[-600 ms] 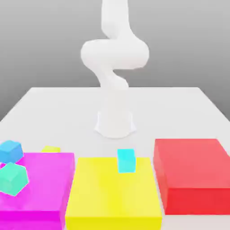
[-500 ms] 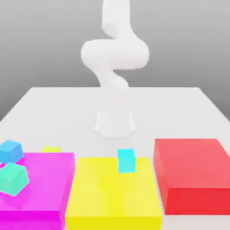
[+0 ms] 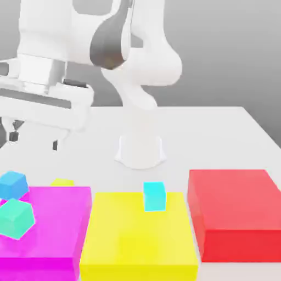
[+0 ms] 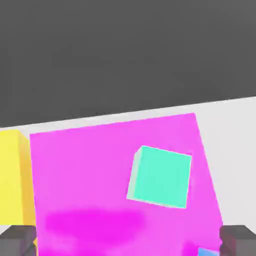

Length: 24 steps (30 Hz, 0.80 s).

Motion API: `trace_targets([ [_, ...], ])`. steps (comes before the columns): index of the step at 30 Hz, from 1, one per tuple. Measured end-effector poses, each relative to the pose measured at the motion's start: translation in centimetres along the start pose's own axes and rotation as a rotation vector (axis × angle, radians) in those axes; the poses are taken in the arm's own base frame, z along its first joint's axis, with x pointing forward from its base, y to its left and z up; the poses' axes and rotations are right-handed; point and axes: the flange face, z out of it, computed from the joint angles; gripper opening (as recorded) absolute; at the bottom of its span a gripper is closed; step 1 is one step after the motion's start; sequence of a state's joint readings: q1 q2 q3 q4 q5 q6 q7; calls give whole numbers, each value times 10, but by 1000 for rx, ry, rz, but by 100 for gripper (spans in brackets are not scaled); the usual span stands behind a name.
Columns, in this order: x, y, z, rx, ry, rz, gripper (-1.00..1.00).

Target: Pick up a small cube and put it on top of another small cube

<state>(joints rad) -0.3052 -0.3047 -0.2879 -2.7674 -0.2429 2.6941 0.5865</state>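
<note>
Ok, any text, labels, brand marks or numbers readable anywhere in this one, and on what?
None. The magenta block, large yellow block, red block, teal cube, cyan cube, blue cube, small lime-yellow cube, table and arm bear no writing.
</note>
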Motion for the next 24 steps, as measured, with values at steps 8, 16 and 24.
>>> trace_targets([
  [8, -65, 102, 98, -72, -199, 71, 0],
  [16, -82, 114, 155, -80, -214, 78, 0],
  [24, -88, 115, 169, -78, -219, 78, -100],
])
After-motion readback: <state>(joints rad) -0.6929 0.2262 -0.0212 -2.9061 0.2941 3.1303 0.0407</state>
